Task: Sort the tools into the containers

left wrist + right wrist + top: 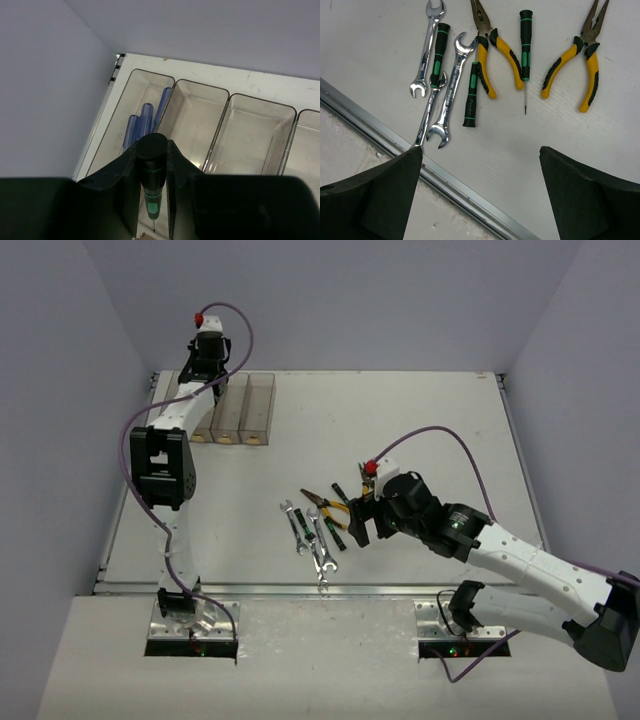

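top view: left end effector (206, 358) over the bins (258, 410), most tools (320, 525) on the worktop (430, 420)

left wrist: it clamps a green-black screwdriver (152, 172) near the end bin (127, 95), which holds blue screwdrivers (145, 122); the other bins look empty

right wrist: right end effector (480, 200) gapes empty over wrenches (451, 95), pliers (492, 55), screwdrivers (524, 50)

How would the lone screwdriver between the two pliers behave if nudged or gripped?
The screwdriver has a round handle, so a sideways nudge would probably roll it against nearby pliers. It looks rigid and light. Its slim handle might twist in a loose grip.
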`<state>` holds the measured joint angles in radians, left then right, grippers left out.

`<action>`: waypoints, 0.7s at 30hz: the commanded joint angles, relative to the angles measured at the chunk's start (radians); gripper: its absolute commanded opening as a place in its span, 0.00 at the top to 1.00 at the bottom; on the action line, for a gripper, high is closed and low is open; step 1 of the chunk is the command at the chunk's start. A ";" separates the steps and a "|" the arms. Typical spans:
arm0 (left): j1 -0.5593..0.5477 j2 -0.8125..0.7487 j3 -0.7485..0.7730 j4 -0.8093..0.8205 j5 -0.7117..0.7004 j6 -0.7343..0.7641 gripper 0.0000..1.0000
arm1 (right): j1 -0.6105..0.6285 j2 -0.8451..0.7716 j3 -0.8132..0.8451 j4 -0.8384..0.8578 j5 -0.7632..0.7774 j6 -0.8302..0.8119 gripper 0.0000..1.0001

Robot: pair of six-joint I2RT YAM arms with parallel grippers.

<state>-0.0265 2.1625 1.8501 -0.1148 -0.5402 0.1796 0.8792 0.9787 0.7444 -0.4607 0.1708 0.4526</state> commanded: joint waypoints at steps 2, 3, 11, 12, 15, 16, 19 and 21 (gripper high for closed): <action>0.015 0.096 0.023 0.063 -0.002 0.006 0.95 | 0.000 0.051 0.020 0.040 -0.016 0.002 0.01; 0.018 0.112 0.030 0.051 -0.006 -0.004 0.90 | 0.000 0.057 0.023 0.040 -0.018 0.006 0.01; 0.024 0.088 0.128 -0.043 -0.031 -0.106 0.00 | 0.000 0.116 0.053 0.047 -0.032 -0.005 0.01; 0.022 0.071 0.178 -0.095 -0.016 -0.145 0.00 | 0.000 0.135 0.062 0.051 -0.041 -0.016 0.01; 0.004 -0.072 0.217 -0.172 0.010 -0.242 0.00 | 0.000 0.219 0.117 0.068 -0.073 -0.071 0.02; -0.008 -0.142 0.210 -0.217 0.024 -0.276 0.00 | 0.000 0.253 0.147 0.071 -0.078 -0.090 0.04; -0.048 -0.341 0.087 -0.321 0.089 -0.458 0.00 | -0.002 0.383 0.233 0.069 -0.066 -0.127 0.12; -0.075 -0.521 -0.104 -0.314 0.197 -0.570 0.00 | -0.002 0.511 0.315 0.062 -0.047 -0.154 0.29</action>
<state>-0.0398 2.0302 1.9452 -0.3898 -0.4904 -0.1077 0.8791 1.3310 0.9178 -0.4407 0.1091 0.3752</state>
